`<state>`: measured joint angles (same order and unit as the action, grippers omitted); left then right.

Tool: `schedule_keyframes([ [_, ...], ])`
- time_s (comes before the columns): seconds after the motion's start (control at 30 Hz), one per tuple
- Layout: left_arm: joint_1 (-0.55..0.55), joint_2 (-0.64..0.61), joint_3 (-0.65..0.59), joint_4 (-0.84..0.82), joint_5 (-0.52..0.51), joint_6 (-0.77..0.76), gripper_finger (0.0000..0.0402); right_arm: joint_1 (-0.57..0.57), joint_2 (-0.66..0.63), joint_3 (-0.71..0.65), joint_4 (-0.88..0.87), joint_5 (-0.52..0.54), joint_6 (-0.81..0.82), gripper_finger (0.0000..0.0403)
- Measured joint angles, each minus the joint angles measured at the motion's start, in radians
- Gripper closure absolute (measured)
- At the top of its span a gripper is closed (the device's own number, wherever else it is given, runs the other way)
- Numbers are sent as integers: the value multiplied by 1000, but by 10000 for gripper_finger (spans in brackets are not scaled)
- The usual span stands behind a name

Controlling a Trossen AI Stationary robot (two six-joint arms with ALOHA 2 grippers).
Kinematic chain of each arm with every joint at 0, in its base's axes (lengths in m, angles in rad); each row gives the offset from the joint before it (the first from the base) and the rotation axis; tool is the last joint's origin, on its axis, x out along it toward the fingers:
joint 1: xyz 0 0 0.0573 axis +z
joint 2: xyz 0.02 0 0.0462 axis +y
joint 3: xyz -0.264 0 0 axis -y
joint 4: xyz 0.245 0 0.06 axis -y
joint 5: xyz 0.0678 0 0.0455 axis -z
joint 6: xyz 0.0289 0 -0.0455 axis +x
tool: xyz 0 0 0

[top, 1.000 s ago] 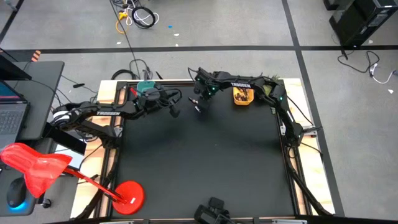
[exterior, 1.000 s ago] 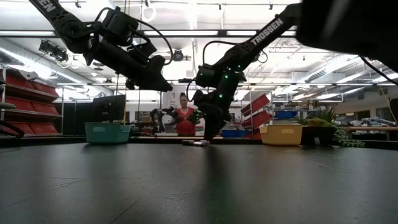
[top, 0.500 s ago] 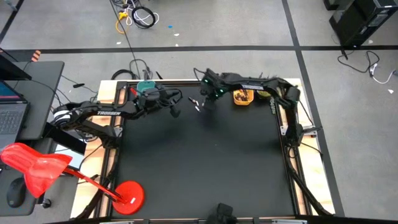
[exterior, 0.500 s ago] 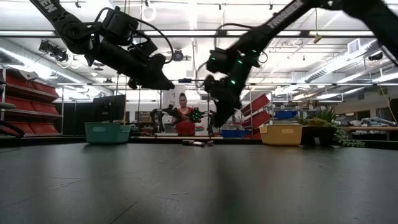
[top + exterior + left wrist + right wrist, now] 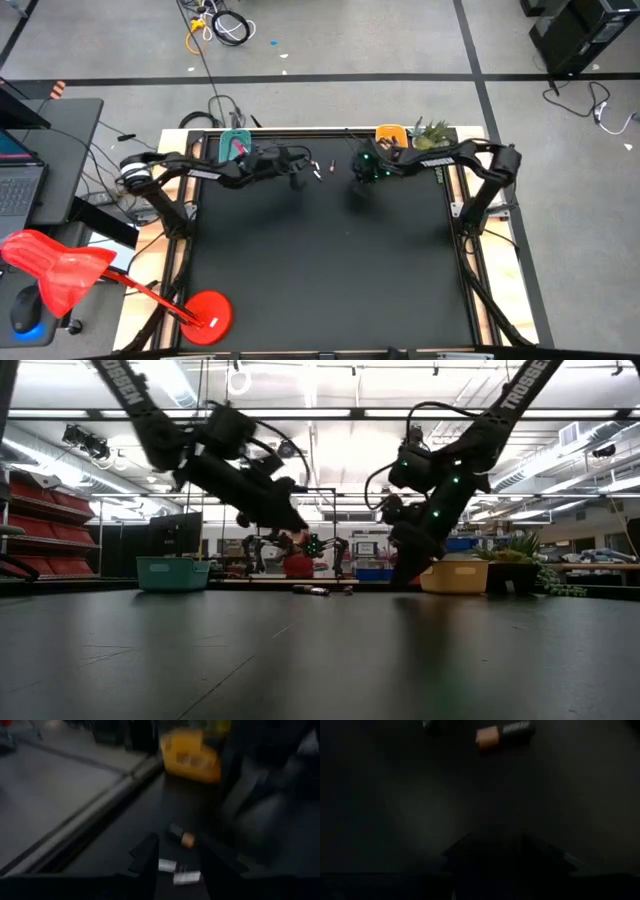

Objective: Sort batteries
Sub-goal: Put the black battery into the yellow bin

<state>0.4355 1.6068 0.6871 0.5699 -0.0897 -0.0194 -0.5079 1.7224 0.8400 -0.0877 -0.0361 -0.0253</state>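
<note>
Robotics lab or workshop: ceiling strip lights, red storage shelves, taped concrete floor.

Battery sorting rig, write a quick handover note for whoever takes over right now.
Left gripper: fingers parted, empty, raised just beside the loose batteries.
Right gripper: raised over the black mat, between the batteries and the yellow rectangular tray; nothing seen in it.
Small loose batteries: a few pale and one dark copper-ended cylinder, lying on the mat near its far edge.
Teal rectangular tray: far left corner.
Done: the trays' contents cannot be made out.
Left: pick up the loose batteries and sort them.
</note>
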Motion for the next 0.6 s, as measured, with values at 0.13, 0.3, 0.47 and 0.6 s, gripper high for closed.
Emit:
schedule_keyframes([
  [0.13, 2, 67, 129, -207, -44, 86, 262, -6, -10, 1, 12, 2, 0, 232],
  [0.3, 11, 126, 296, -494, -68, 225, 262, -16, -9, 14, 61, -3, -19, 232],
  [0.47, 55, 177, 414, -729, -43, 376, 262, -7, -9, 14, 118, -54, -27, 232],
  [0.6, 121, 228, 473, -819, 81, 465, 262, 8, -9, 14, 127, -63, -45, 232],
])
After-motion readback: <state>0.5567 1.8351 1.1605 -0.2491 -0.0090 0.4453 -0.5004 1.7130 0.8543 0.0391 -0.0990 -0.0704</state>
